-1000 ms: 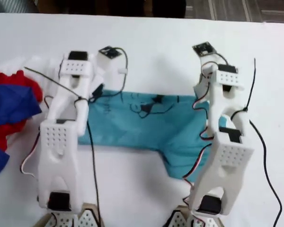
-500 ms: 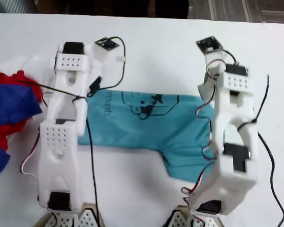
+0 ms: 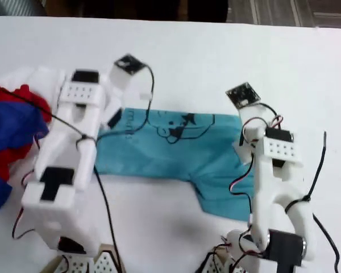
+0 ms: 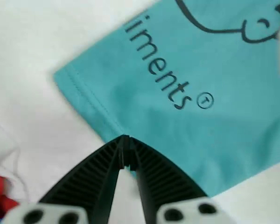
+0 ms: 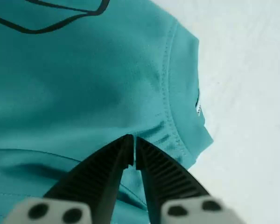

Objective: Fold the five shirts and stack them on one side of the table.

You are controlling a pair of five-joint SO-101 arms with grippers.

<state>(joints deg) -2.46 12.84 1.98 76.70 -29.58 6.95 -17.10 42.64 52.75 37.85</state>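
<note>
The left fingers [image 4: 100,170] are pressed together, tips at the stitched hem of the teal shirt [image 3: 170,153], which spreads flat on the desk [image 3: 216,57] ahead of them. The right fingers [image 5: 163,170] are also pressed together, tips over the shirt's opposite seamed edge. Red and blue clothes [image 3: 11,131] lie heaped outside the left fingers.

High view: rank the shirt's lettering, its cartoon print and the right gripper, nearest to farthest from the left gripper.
1. Lettering, beside the left gripper, at the teal shirt's end.
2. Cartoon print, mid-shirt.
3. Right gripper, at the shirt's opposite end.
</note>
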